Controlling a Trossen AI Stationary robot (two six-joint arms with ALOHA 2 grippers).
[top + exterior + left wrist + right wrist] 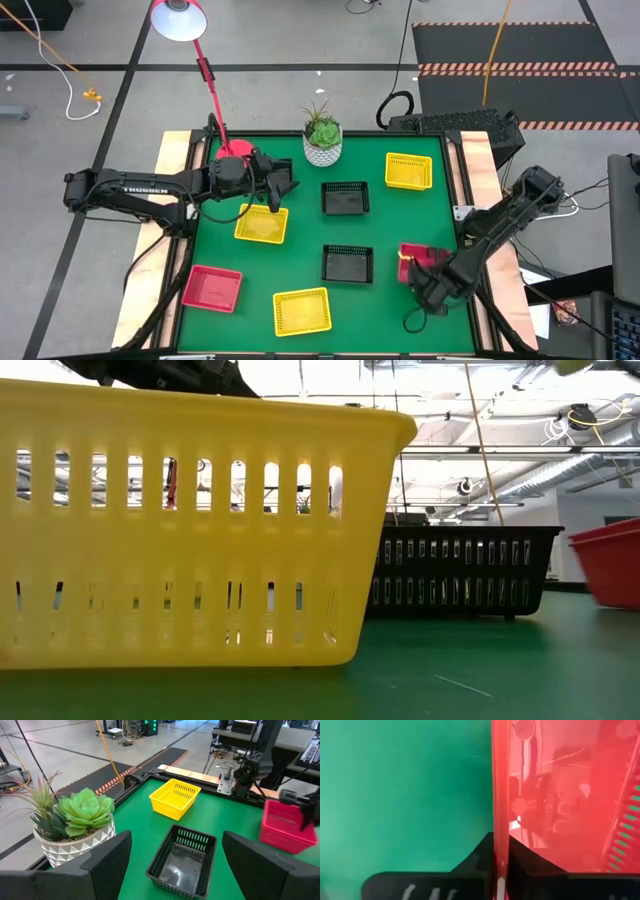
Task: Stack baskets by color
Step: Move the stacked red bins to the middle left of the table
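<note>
Currently, the right end effector (420, 268) is pinched on the wall of a red basket (412, 262) at the tabletop's (300, 255) four o'clock; slippage is risked by this thin-edge grip.

The left end effector (283, 180) is spread.

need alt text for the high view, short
Overhead view of a green table with scattered red, yellow and black baskets. The right claw is shut on the wall of a red basket near the right edge, while the left claw stands open above a yellow basket. A potted plant sits at the far edge.
</note>
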